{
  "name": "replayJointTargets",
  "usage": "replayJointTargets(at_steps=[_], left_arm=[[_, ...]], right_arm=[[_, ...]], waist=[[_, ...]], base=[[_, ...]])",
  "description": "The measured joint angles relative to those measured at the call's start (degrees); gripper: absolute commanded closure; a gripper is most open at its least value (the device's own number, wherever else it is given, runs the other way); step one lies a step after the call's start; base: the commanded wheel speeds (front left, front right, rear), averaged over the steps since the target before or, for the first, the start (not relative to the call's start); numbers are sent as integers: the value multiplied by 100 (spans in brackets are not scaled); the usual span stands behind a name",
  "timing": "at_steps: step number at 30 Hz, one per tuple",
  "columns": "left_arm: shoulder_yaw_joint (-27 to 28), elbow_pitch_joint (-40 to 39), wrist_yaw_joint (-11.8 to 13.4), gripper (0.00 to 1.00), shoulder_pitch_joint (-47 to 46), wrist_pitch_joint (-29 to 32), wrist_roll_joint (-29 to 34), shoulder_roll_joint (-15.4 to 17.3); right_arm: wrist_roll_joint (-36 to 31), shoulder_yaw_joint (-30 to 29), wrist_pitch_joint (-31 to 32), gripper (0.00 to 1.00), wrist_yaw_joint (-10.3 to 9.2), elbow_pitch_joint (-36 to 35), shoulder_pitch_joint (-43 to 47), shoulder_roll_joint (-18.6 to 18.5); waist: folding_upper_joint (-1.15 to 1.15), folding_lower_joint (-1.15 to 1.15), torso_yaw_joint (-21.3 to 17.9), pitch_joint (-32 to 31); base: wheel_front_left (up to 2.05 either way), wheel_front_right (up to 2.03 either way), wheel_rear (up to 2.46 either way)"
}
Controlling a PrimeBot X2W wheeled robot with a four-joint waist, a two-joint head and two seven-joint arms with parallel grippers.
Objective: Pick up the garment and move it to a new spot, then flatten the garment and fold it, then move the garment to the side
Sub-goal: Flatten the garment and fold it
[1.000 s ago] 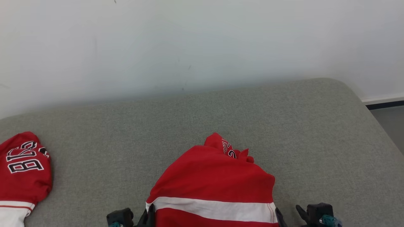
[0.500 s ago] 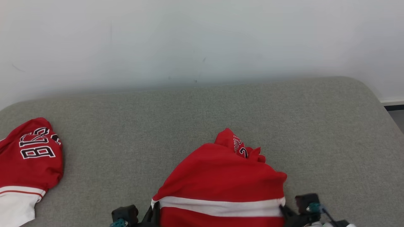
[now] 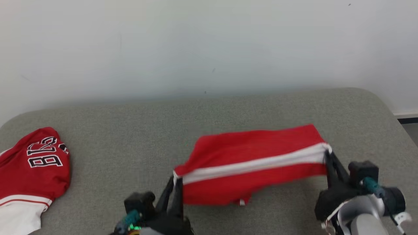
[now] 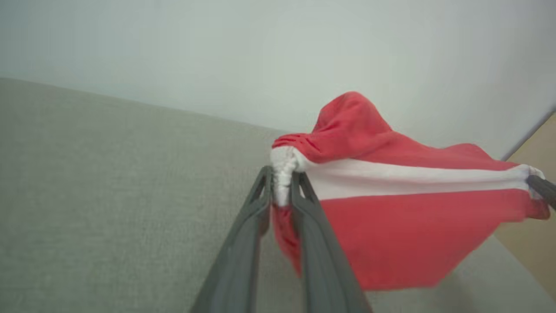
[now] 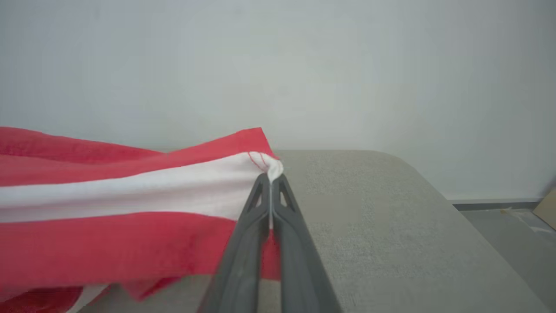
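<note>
The red garment (image 3: 254, 163) with its white stripe hangs stretched between the two claws, held up off the grey cushioned surface (image 3: 130, 130) towards its near edge, right of the middle. Its lower red part sags beneath the stripe, and a small fold dangles at the bottom.

The left claw (image 3: 174, 181) is clamped on the garment's left end. In the left wrist view the two dark fingers (image 4: 260, 204) pinch a bunched piece of the white stripe, with the left claw (image 4: 282, 174) closed on cloth and red fabric (image 4: 391, 217) spreading away to the right. The tip of the right claw (image 4: 538, 184) meets the far end of the stripe there.

The right claw (image 3: 327, 155) grips the garment's right end, higher in the head view than the left end, so the stripe slants. In the right wrist view the right claw (image 5: 270, 178) has its fingers pressed together on the stripe's corner, where red stitching shows, and the garment (image 5: 108, 217) runs off to the left.

A second red garment (image 3: 32, 166) with black-and-white lettering lies on the surface at the far left, well apart from the held one. A pale wall (image 3: 209, 45) stands behind the surface.
</note>
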Motion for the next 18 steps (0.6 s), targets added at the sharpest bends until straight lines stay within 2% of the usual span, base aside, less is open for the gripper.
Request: replayJointTargets(at_steps=[1, 6, 7, 8, 9, 10, 15, 18], left_arm=[[-70, 77, -7, 0, 164, 69, -23, -10], [-439, 634, -122, 0, 566, 345, -86, -26], [-498, 730, -156, 0, 584, 361, -86, -25], [-530, 801, -159, 0, 585, 368, -77, -26], [-545, 865, -180, 0, 585, 367, -64, -27], [-550, 923, -180, 0, 585, 352, -53, -21], [-489, 1126, -48, 0, 576, 280, 8, 166], [-433, 1145, -52, 0, 578, 234, 8, 309]], right_arm=[[-69, -32, 126, 100, 0, 104, 132, 2], [-163, -53, 326, 100, 0, 745, 523, 9], [-258, -91, 357, 93, 0, 883, 538, 7], [-324, -140, 341, 75, 0, 995, 555, 4], [-363, -204, 304, 11, 0, 1083, 558, 3], [-441, -289, 289, 0, 0, 1152, 554, 4], [-716, -613, 158, 0, 0, 1300, 549, 7], [-791, -813, 103, 0, 0, 1278, 549, 4]], waist=[[0, 0, 0, -2], [0, 0, 18, 32], [0, 0, 20, 41], [0, 0, 24, 47], [0, 0, 31, 52], [0, 0, 41, 56], [0, 0, 88, 49], [0, 0, 99, 20]], base=[[0, 0, 0], [0, 0, 0], [0, 0, 0], [0, 0, 0], [0, 0, 0], [0, 0, 0], [0, 0, 0], [0, 0, 0]])
